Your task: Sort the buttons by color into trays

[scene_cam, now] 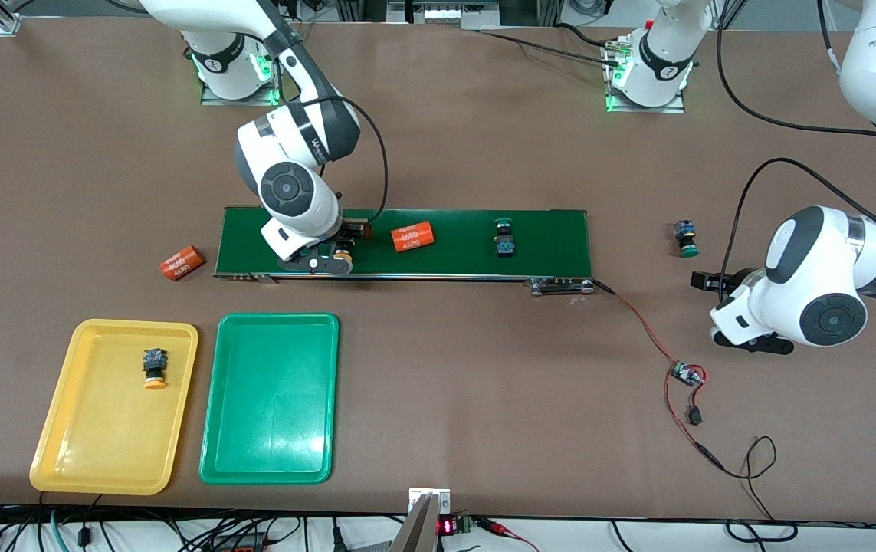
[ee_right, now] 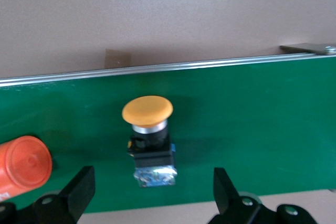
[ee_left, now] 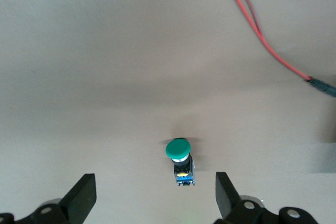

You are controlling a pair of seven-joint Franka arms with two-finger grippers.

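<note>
Trays — yellow tray (scene_cam: pixel 54 429) and green tray (scene_cam: pixel 269 460) — are seen lower left; right gripper (ee_right: pixel 152 192) is spread wide over a belt button (ee_right: pixel 149 137) — left gripper (ee_left: pixel 156 195) likewise wide.

front: high, faces robots | wrists: close, downward, only right sees belt (scene_cam: pixel 407 241)

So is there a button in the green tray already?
No, the green tray holds nothing, while one yellow button lies in the yellow tray beside it.

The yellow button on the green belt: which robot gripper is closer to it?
The right. The right gripper hangs open just over the yellow button on the belt; the left gripper is off the belt, by a green button.
</note>
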